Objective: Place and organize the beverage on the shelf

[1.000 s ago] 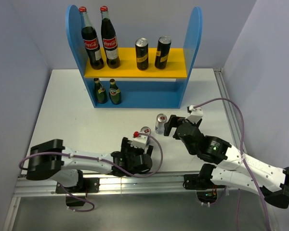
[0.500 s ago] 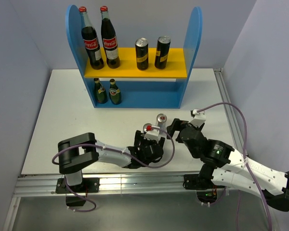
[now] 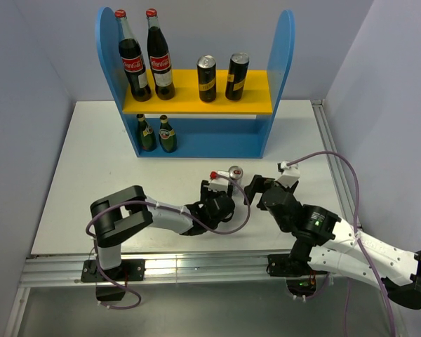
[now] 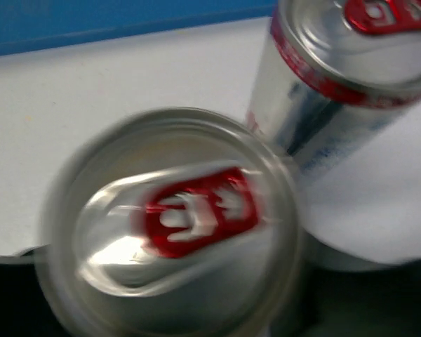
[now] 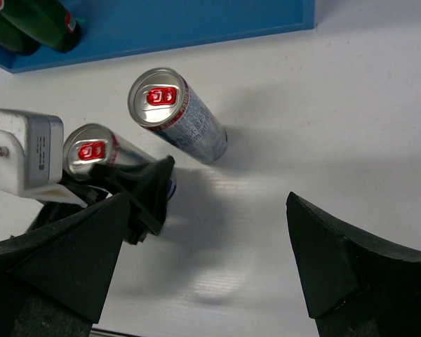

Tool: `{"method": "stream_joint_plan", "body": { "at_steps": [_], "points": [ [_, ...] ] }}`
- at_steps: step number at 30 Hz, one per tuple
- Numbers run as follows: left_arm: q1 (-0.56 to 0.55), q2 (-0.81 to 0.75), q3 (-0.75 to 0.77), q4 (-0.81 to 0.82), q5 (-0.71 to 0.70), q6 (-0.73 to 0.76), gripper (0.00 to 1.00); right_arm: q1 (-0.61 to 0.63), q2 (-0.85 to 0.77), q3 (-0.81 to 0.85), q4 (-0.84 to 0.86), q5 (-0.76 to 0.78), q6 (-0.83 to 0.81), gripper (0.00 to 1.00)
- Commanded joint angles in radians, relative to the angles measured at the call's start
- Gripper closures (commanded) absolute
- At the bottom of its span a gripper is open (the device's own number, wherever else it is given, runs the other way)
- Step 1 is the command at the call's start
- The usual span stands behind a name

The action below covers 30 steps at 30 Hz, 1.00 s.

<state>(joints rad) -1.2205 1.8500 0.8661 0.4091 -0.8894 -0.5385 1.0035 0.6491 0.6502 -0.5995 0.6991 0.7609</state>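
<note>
Reaching forward over the white tabletop (image 3: 84, 168), the left gripper (image 3: 222, 186) sat at a slim silver can with a red pull-tab (image 5: 91, 151). In the right wrist view one black finger (image 5: 151, 184) lay against that can's side, while the other finger was hidden behind it. The left wrist view showed the blurred can top, close under the lens. I could not tell whether the jaws were pinching the can or merely bracketing it.

A second slim silver can with the same red tab (image 5: 177, 112) stood upright just beside the first, on the side toward the shelf. Nothing was touching it.

The right gripper (image 3: 256, 188) hovered near both cans with its fingers spread wide and nothing between them.

Behind the cans stood the blue two-tier shelf with rounded side panels (image 3: 107, 63). On the left of its lower tier were two short green glass bottles (image 3: 168, 135), side by side. The yellow upper board (image 3: 189, 104) carried two tall dark cans (image 3: 207, 78) toward the right. Two tall red-capped cola bottles (image 3: 135, 67) stood on its left.
</note>
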Motion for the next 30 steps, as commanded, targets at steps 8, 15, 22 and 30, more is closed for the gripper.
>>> {"method": "stream_joint_plan", "body": {
  "at_steps": [8, 15, 22, 30],
  "points": [
    [0.072, 0.0, 0.06, 0.066, 0.029, 0.087, 1.0, 0.004, -0.02, -0.009, 0.012, 0.016, -0.012, 0.0],
    [0.151, -0.072, 0.103, 0.057, 0.061, 0.17, 1.0, 0.006, -0.04, -0.023, 0.026, 0.013, -0.021, 0.0],
    [0.269, -0.034, 0.215, 0.079, 0.167, 0.225, 1.0, 0.004, -0.071, -0.038, 0.041, 0.011, -0.031, 0.0],
    [0.384, 0.101, 0.395, 0.085, 0.279, 0.212, 1.0, 0.006, -0.086, -0.049, 0.055, 0.008, -0.04, 0.0]
  ]
}}
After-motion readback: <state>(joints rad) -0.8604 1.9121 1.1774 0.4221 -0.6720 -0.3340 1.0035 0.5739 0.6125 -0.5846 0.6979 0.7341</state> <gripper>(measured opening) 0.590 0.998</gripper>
